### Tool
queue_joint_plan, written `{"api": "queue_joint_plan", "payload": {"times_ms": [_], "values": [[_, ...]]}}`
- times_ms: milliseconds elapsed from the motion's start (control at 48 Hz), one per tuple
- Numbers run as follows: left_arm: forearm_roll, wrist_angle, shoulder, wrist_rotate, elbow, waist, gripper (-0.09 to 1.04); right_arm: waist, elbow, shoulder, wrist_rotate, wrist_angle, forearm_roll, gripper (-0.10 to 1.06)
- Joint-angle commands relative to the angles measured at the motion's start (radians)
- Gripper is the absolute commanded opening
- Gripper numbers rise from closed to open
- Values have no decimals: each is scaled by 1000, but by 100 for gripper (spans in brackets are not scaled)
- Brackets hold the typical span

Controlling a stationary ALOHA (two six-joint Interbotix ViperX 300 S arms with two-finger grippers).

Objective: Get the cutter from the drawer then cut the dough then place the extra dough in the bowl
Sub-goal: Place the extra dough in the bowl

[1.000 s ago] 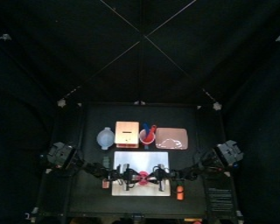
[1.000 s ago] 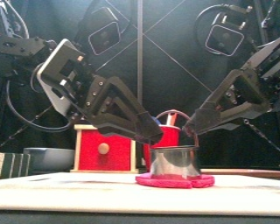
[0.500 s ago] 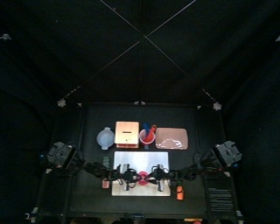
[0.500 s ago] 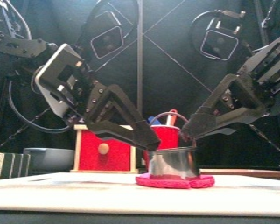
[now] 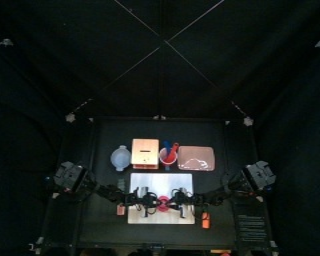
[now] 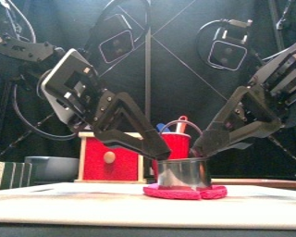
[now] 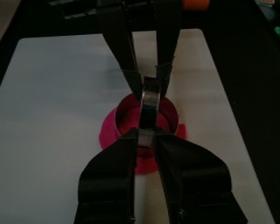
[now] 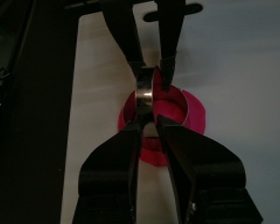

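The round metal cutter stands upright on the flat pink dough, in the middle of the white cutting board. My left gripper slants down from the left, shut on the cutter's left rim. On the opposite rim my right gripper is shut, slanting in from the right. In the left wrist view the jaws pinch the cutter at its near edge above the dough. The right wrist view shows the same grip on the cutter, with dough spreading around it.
Behind the board stand the wooden box with its red drawer front, the red cup with knives, and the blue-grey bowl at the left. From above, the bowl, box and pink tray line the back.
Both arms have shifted slightly, their wrists sinking and leaning inward, while the jaws stay on the cutter. The cutter remains on the dough.
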Motion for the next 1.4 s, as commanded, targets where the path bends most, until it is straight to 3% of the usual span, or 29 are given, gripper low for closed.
{"api": "queue_joint_plan", "payload": {"times_ms": [21, 1396], "values": [[3, 26, -11, -2, -17, 0, 54, -8, 11, 9, 3, 44, 18, 59], [-54, 305, 94, -11, -60, 28, 54, -41, -5, 78, 5, 104, 35, 59]]}}
